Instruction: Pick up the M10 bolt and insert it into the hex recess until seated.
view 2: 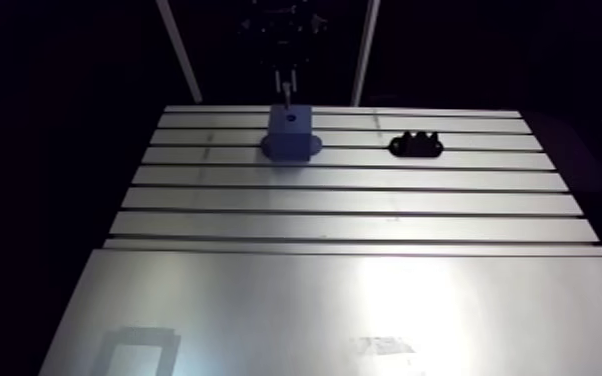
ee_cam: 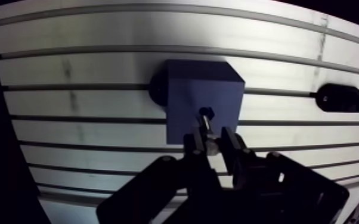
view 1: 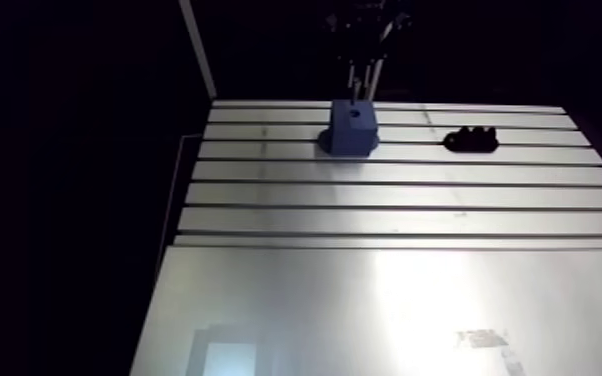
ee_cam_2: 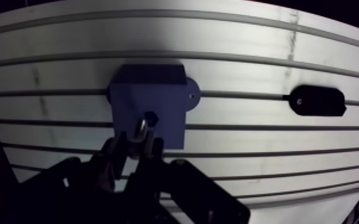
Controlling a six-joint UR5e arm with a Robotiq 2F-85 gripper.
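A blue block (ee_cam: 203,104) with a dark hex recess (ee_cam: 206,111) in its top face stands on the slotted aluminium table (ee_cam: 98,36). My gripper (ee_cam: 210,140) is shut on the M10 bolt (ee_cam: 206,124), a silvery shank that points down out of the fingers. In the wrist view the bolt's tip sits just at the recess edge, above the block. The arm view shows the gripper (view 2: 285,75) hanging over the block (view 2: 291,133), bolt (view 2: 286,97) upright. I cannot tell whether the tip touches the block.
A black holder (view 2: 416,146) lies on the table to the right of the block, a few slots' width away. A smooth plate (view 2: 345,310) covers the near part of the table. Pale upright posts (view 2: 175,45) stand behind the block.
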